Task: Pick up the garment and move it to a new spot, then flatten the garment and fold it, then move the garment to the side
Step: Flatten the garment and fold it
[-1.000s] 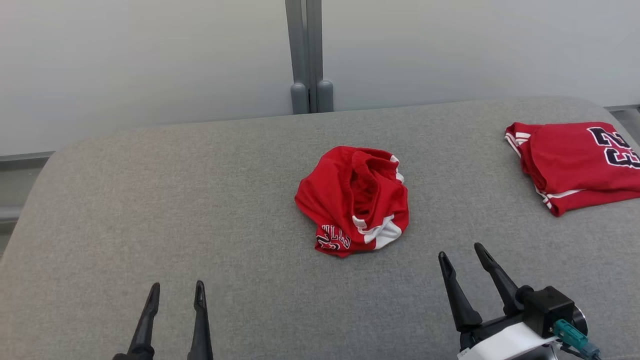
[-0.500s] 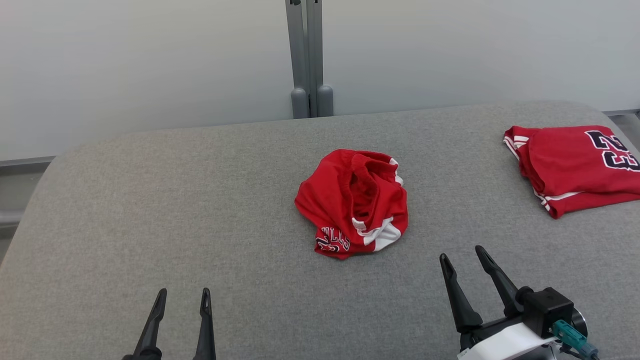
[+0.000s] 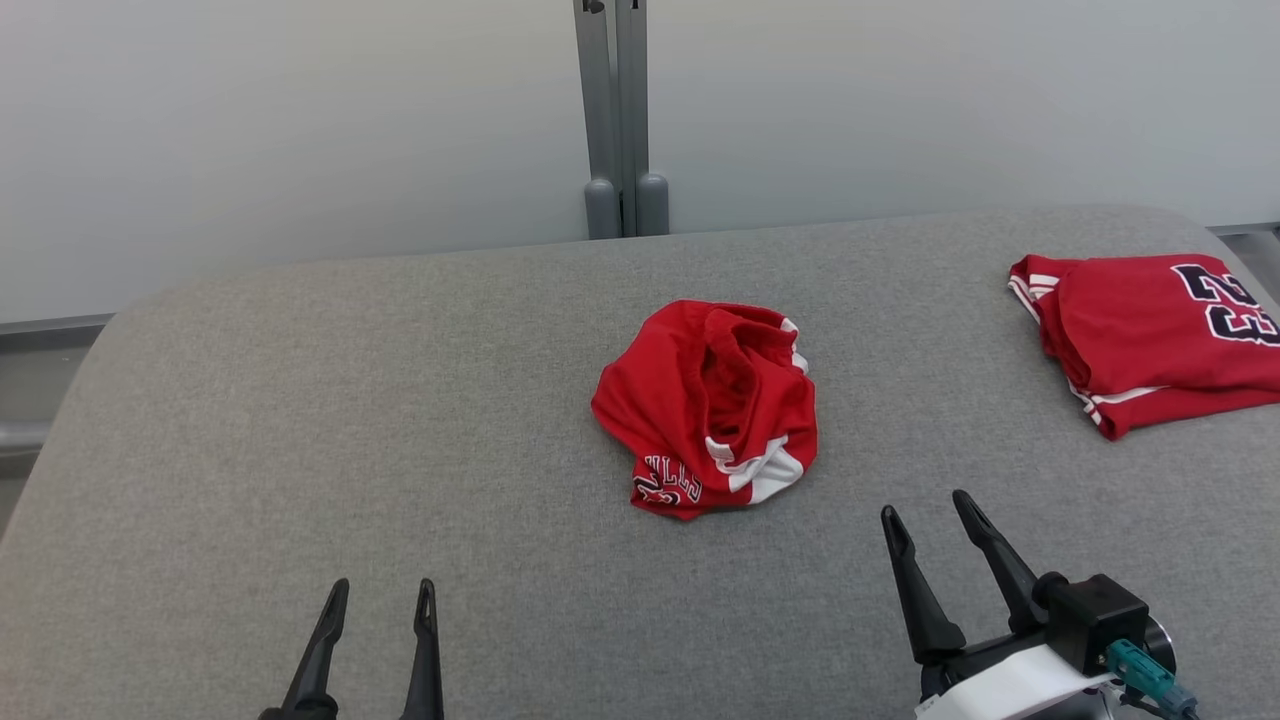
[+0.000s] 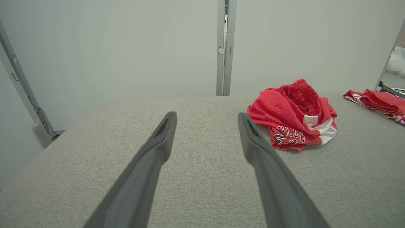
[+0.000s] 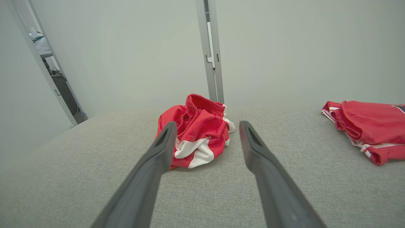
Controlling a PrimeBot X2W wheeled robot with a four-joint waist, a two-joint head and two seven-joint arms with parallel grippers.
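Crumpled red shorts (image 3: 705, 405) sat mid grey padded table (image 3: 300, 400), ahead-left of right gripper (image 3: 924, 504) and ahead-right of left gripper (image 3: 385, 583). Right was nearer. Both jaws were wide apart, empty. Heap was roundish, no clear long axis.

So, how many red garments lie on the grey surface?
2. A crumpled garment lies in the middle; a folded jersey lies at the far right, partly out of frame, possibly hiding more.
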